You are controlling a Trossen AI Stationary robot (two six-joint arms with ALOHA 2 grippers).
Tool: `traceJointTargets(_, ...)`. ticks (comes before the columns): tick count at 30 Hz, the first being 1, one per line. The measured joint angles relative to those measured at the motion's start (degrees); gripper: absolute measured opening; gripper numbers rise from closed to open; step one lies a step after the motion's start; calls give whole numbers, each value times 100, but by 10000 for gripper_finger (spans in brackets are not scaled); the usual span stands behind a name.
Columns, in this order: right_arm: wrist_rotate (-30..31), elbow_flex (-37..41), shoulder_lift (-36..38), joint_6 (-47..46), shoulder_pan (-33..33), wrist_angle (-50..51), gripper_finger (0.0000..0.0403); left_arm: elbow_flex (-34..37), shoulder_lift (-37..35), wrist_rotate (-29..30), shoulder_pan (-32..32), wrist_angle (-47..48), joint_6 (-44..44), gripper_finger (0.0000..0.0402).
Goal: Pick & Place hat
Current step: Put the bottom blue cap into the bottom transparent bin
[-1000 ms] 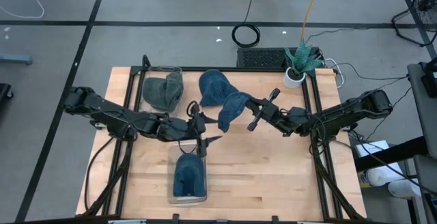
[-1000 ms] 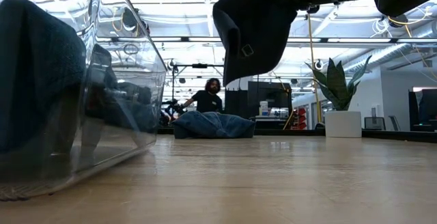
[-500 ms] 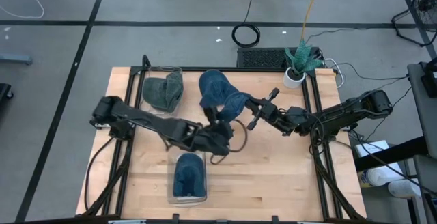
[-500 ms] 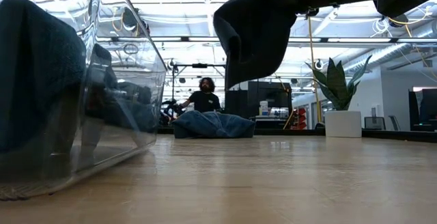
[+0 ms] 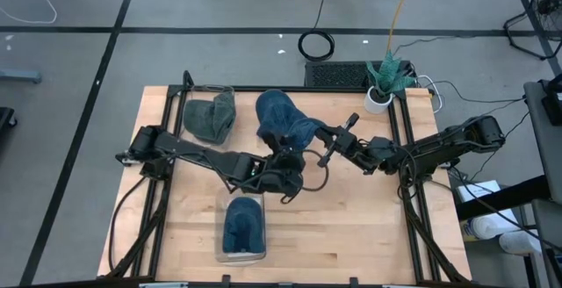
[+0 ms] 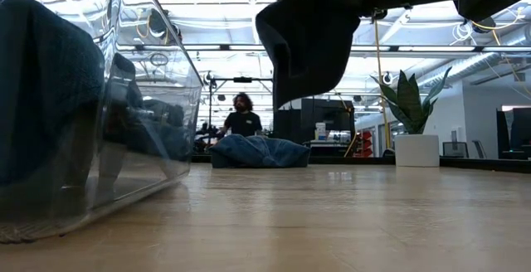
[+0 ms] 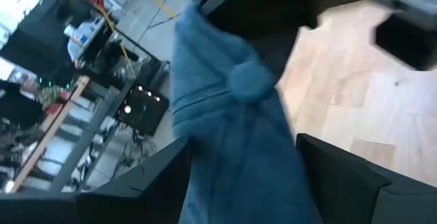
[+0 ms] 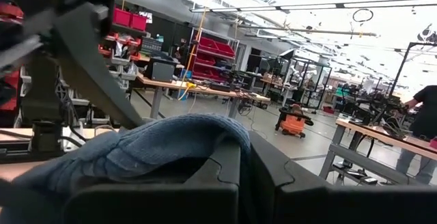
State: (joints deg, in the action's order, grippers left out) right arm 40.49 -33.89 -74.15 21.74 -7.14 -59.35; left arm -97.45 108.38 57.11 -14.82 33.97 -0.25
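Bin (image 5: pixel 242 229) near the front edge holds one hat. Left gripper (image 5: pixel 290 167) spread around the hat (image 5: pixel 294 133), which hangs mid-table, clamped by the right gripper (image 5: pixel 318 137). Soft, limp, light; grip bunched fabric. Spare hats lie behind.

My left pincer (image 5: pixel 294 167) reaches in from the left with fingers spread; my right pincer (image 5: pixel 318 135), clamped shut, stretches in opposite it.

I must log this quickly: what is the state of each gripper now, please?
Left gripper: open around the blue hat, not yet closed.
Right gripper: closed, holding the blue hat up.
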Motion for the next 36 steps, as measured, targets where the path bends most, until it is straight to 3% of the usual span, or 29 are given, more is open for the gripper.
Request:
traceJointTargets(16,-7,0,-2,-4,-4,7,0,4,0,1,552,-85,26,269)
traceJointTargets(26,-26,0,-2,-235,-7,100,0,7,-22,530,431,-745,1154,269)
traceJointTargets(36,-20,0,-1,-221,-9,183,0,7,-22,592,321,-760,1123,269)
